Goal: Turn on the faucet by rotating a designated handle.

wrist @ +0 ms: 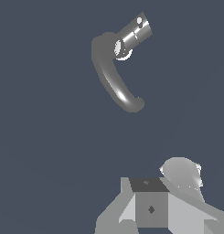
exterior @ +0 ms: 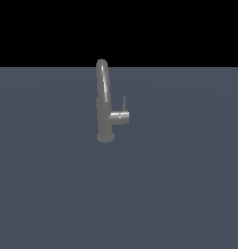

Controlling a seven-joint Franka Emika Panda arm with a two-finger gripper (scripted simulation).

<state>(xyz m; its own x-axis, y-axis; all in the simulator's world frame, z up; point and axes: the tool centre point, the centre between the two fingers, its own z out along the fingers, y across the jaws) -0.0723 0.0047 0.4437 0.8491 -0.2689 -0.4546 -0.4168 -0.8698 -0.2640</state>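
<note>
The claw (wrist: 152, 205) shows only in the wrist view, as grey blocks low in the picture, a little to the right of the middle. I cannot tell if it is spread or pressed together, because its tips do not show clearly. It is not touching anything. A pale round lump sits just beside it on the right, and I cannot tell what that is.

The claw is well apart from the faucet (wrist: 114, 82), which the wrist view sees from above in the upper middle of the picture. My guess is that the arm is high up so the camera can find the faucet first.

In the exterior view the faucet (exterior: 104, 99) stands upright on the grey table (exterior: 52, 194), close to the middle of the picture. The arm does not show there at all.

The handle (exterior: 124, 103) is a thin rod. It sticks up from the end of the short side stub, on the exterior view's right of the faucet. It stands clear of the tall spout, so I think the claw can reach it from that side.

In the wrist view the handle shows end-on, as a small pale spot near the end of the stub. The spout's mouth is hidden in both pictures.
</note>
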